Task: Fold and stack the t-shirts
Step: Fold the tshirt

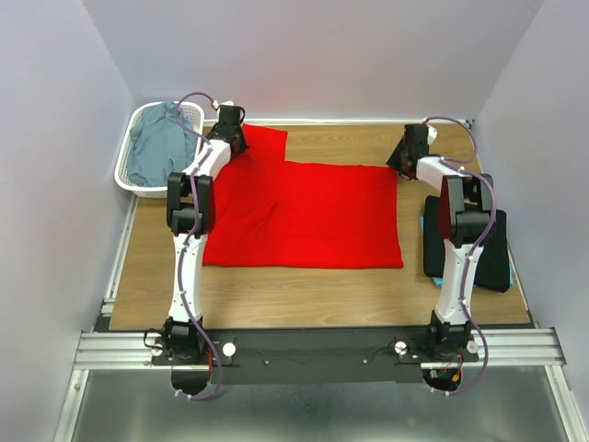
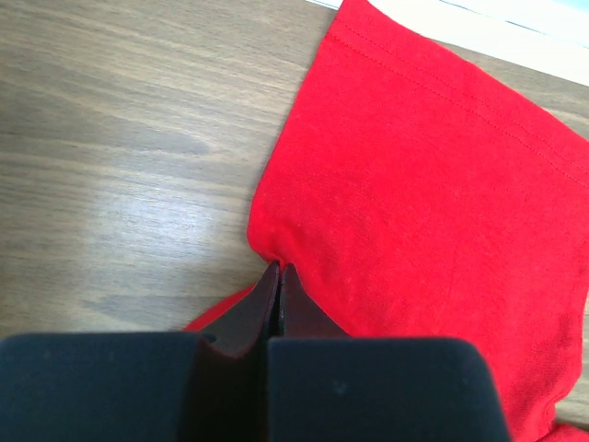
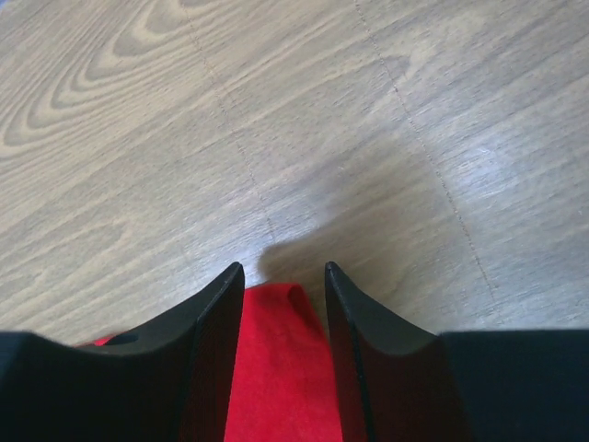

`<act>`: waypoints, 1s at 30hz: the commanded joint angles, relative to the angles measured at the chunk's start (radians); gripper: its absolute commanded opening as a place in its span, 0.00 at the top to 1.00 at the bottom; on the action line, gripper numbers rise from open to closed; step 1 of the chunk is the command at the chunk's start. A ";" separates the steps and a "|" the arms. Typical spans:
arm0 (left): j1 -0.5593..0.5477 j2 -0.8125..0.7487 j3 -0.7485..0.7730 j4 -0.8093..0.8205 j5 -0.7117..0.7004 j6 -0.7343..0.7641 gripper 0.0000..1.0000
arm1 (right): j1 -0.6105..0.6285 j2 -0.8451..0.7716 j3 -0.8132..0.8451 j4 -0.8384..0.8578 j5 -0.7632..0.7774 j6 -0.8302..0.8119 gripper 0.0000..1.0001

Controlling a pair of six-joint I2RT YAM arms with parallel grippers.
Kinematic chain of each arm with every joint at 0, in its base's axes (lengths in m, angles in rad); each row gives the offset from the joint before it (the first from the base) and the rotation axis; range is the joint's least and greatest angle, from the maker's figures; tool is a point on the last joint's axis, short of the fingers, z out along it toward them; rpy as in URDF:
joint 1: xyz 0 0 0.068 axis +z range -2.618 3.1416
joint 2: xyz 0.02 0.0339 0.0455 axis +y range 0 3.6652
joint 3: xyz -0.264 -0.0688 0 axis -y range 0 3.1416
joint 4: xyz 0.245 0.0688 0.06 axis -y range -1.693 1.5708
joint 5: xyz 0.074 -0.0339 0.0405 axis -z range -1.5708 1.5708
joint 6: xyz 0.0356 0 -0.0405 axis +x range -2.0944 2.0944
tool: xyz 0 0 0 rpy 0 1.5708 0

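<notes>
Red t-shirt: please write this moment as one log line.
red t-shirt: spread out | left gripper: shut on it near sleeve | right gripper: open around its corner

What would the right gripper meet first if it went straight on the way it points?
Probably the bare table, just past the red t-shirt corner lying between the right gripper's open jaws; depth is unclear.

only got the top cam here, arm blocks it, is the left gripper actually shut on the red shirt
Observer: Yes. The left wrist view shows the left gripper shut, pinching the red t-shirt at its edge, where the sleeve meets the body.
Operator: and the right one, has it got cloth
Observer: The right wrist view shows the right gripper open, with a red corner lying between its jaws on the wood, not yet clamped.
</notes>
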 commanded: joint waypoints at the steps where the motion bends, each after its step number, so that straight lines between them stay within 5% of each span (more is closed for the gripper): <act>1: -0.005 -0.045 -0.003 0.026 0.029 -0.005 1.00 | -0.003 0.022 0.017 -0.046 -0.006 0.022 0.53; 11: -0.003 -0.060 -0.001 0.030 0.036 -0.001 1.00 | -0.005 0.011 0.011 -0.051 -0.020 0.028 0.68; 19: 0.001 -0.091 0.000 0.036 0.024 0.010 1.00 | -0.005 -0.003 0.039 -0.074 -0.022 0.016 0.95; 30: 0.009 -0.172 -0.024 0.049 -0.007 0.041 1.00 | -0.008 -0.074 0.033 -0.074 0.008 -0.003 0.97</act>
